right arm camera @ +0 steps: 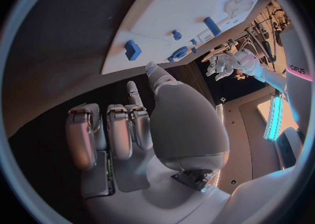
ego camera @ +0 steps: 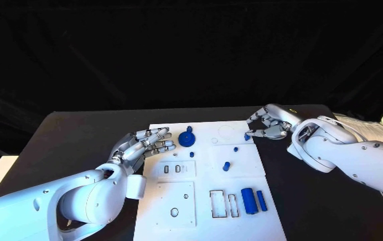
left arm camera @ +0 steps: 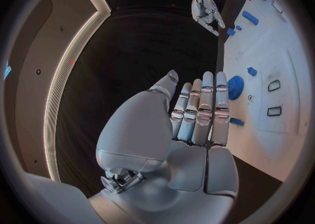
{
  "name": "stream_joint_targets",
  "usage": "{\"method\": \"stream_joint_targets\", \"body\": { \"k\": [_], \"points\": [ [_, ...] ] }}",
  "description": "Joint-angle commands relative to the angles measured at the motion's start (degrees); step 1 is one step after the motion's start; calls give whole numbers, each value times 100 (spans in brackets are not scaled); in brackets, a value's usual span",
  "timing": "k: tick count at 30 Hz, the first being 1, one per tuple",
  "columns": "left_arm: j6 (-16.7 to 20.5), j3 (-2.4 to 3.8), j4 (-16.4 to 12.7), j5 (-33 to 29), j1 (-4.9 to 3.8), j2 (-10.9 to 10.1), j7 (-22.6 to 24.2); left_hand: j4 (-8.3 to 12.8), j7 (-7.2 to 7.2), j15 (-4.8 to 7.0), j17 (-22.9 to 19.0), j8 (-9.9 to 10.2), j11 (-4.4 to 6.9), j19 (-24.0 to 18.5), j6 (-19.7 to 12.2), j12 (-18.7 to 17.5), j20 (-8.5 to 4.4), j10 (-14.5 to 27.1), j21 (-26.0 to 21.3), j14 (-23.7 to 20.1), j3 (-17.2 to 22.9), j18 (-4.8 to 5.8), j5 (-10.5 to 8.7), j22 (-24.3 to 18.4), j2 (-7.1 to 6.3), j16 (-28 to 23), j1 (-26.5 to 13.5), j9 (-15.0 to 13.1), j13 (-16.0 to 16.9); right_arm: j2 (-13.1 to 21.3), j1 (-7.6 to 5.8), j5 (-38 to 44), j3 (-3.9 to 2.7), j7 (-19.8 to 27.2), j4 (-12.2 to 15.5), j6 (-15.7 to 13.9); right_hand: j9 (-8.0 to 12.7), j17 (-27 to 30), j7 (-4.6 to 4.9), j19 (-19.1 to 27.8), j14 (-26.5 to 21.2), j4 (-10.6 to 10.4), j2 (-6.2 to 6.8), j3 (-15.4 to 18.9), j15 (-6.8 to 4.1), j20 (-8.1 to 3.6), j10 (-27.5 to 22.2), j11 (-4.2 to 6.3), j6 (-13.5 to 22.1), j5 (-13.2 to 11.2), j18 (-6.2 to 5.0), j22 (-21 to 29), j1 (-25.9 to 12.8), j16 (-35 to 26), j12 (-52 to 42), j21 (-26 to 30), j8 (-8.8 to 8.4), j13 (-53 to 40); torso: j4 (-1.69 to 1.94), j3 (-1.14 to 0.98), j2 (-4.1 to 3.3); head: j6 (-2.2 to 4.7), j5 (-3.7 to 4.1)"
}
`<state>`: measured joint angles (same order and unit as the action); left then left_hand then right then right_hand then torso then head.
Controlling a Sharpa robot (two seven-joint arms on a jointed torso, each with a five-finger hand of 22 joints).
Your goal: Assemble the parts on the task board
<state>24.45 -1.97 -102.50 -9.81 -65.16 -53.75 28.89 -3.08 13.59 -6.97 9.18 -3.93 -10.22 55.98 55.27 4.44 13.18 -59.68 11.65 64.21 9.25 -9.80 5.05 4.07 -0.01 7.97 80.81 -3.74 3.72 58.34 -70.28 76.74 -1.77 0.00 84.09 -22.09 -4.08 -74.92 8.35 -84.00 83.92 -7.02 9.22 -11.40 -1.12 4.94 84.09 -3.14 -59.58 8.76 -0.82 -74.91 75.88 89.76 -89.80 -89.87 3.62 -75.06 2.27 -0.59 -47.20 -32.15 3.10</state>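
Board [ego camera: 239,196] lies at the desk's [ego camera: 79,136] centre, carrying a blue disc [ego camera: 187,138] near its far edge, small blue pegs [ego camera: 227,166] mid-board and two blue cylinders [ego camera: 249,200] toward its near right corner. Left hand [ego camera: 144,147] rests at the board's left edge, fingers [left arm camera: 205,103] straight, pressed together, holding nothing. Right hand [ego camera: 270,126] sits at the board's far right corner, fingers curled in; whether they pinch a small blue part there cannot be told.
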Motion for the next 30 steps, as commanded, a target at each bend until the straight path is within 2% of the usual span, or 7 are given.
{"method": "stream_joint_targets", "body": {
  "k": [1,4,8,17,24,30],
  "points": [
    [-127,0,3,62,2,16,58,12,3,-21,7,24,-4,17,-37,-20,12,56,-33,-29,9,-63,-22,-9,-23,-20,48,6,-9,-35,42,-175,6,250,-101,248,7,-1508,4,-600,608,0,18,56,52,47,591,-43,55,29,82,-1509,49,24,-20,-13,-13,-1494,5,-22,-3,0,-11],
    [-122,0,14,62,3,20,56,16,4,-22,8,22,-5,15,-37,-19,13,59,-35,-31,17,-62,-21,-10,-20,-23,48,6,-8,-53,70,-183,8,269,-161,278,8,-1508,6,-600,608,-2,25,91,55,51,591,-45,68,36,82,-1509,44,24,-20,-13,-12,-1494,6,-38,-9,-13,-19],
    [-119,-1,33,63,4,26,56,16,4,-22,8,22,-5,15,-37,-19,13,59,-35,-31,17,-62,-21,-10,-20,-23,48,6,-8,-68,91,-188,10,282,-206,319,9,-1508,6,-600,608,-2,27,103,56,52,591,-46,72,36,82,-1509,42,24,-20,-13,-11,-1494,10,-21,-3,-34,-21],
    [-121,-2,56,63,7,30,52,16,4,-22,8,22,-5,15,-37,-19,13,59,-35,-31,17,-62,-21,-10,-20,-23,48,6,-8,-112,130,-191,11,314,-285,354,8,-1508,6,-600,608,-3,27,115,57,53,591,-47,74,35,82,-1509,42,24,-20,-13,-10,-1494,8,-13,-6,-60,-26],
    [-127,-2,61,63,7,35,48,16,4,-22,8,22,-5,15,-37,-19,13,59,-35,-31,17,-62,-21,-10,-20,-23,48,6,-8,-184,154,-191,11,342,-371,357,-9,-1508,-4,-600,608,16,-79,138,54,57,591,-39,7,60,82,-1509,100,24,-20,-13,21,-1494,17,0,0,-77,-28],
    [-127,-2,63,63,8,34,46,16,4,-22,8,22,-5,15,-37,-19,13,59,-35,-31,17,-62,-21,-10,-20,-23,48,6,-8,-236,175,-194,11,360,-411,391,-22,-1508,-17,-600,608,39,-147,142,46,52,591,-29,-63,64,82,-1509,140,24,-20,-13,38,-1494,10,-2,4,-88,-46]
  ]
}}
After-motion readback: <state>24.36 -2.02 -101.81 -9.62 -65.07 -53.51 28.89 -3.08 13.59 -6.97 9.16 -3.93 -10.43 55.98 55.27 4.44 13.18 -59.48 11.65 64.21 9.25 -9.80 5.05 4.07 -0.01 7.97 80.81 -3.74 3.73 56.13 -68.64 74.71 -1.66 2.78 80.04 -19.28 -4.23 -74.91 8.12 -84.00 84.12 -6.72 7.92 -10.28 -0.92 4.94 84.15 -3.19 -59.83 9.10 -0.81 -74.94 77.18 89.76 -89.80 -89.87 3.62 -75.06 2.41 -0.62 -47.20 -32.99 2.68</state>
